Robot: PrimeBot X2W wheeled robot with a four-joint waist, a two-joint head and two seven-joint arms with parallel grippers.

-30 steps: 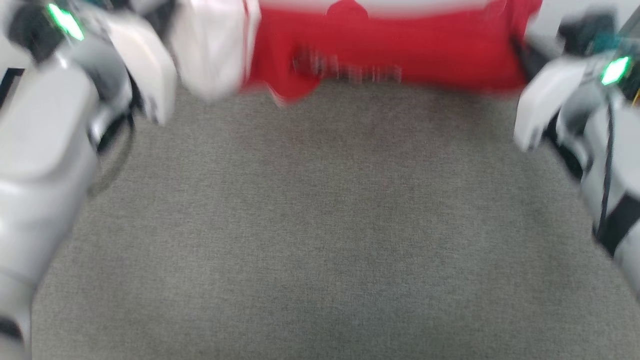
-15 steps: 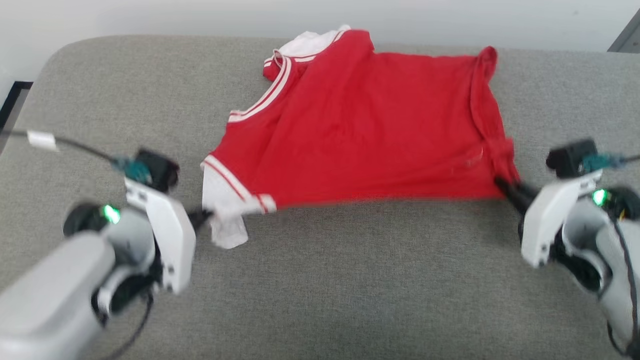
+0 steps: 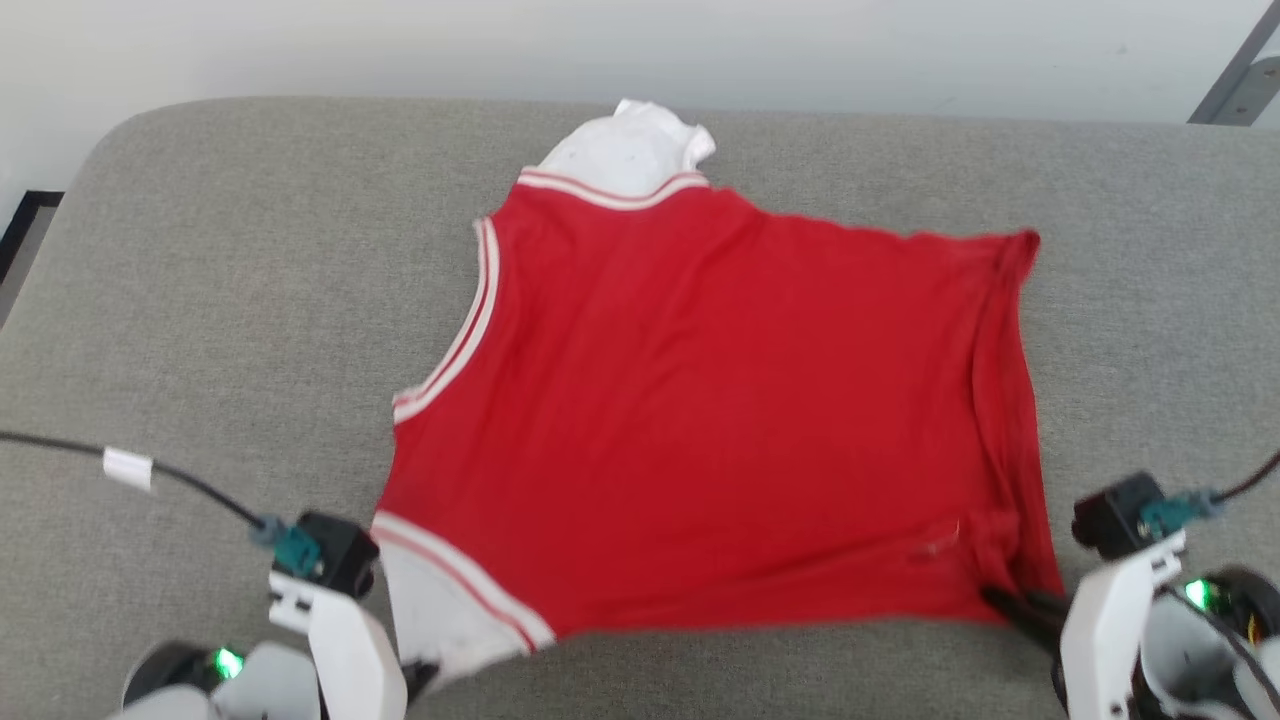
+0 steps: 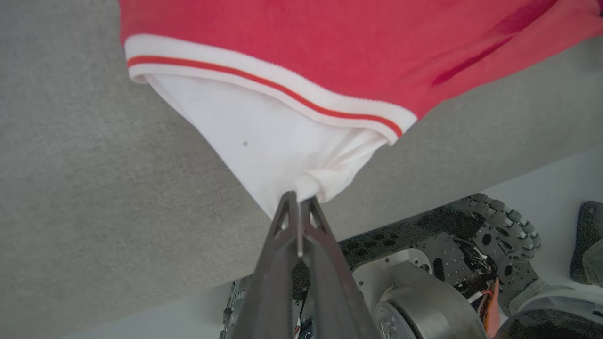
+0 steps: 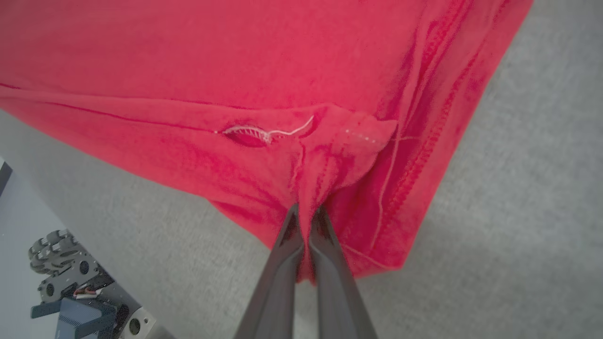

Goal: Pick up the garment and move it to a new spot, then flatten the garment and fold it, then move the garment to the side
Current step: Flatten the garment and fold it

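The garment (image 3: 720, 420) is a red T-shirt with white sleeves and striped trim, spread nearly flat on the grey table (image 3: 200, 300); its collar faces left and its hem faces right. My left gripper (image 3: 425, 675) is at the near left, shut on the white sleeve (image 4: 278, 141), whose cloth bunches at the fingertips (image 4: 297, 205). At the near right my right gripper (image 3: 1005, 603) is shut on the red hem corner (image 5: 330, 160), which is pinched into folds between the fingers (image 5: 306, 221). The far white sleeve (image 3: 625, 150) lies at the table's back.
The grey padded table runs past the shirt on the left, right and near sides. A pale wall (image 3: 640, 50) stands behind it. Below the near table edge, the left wrist view shows my wheeled base (image 4: 447, 263). A cable (image 3: 180, 480) trails from the left wrist.
The shirt has been pulled toward me and laid out flatter, both grippers still holding it. The head view has shifted too, so part of the shift is the camera's.
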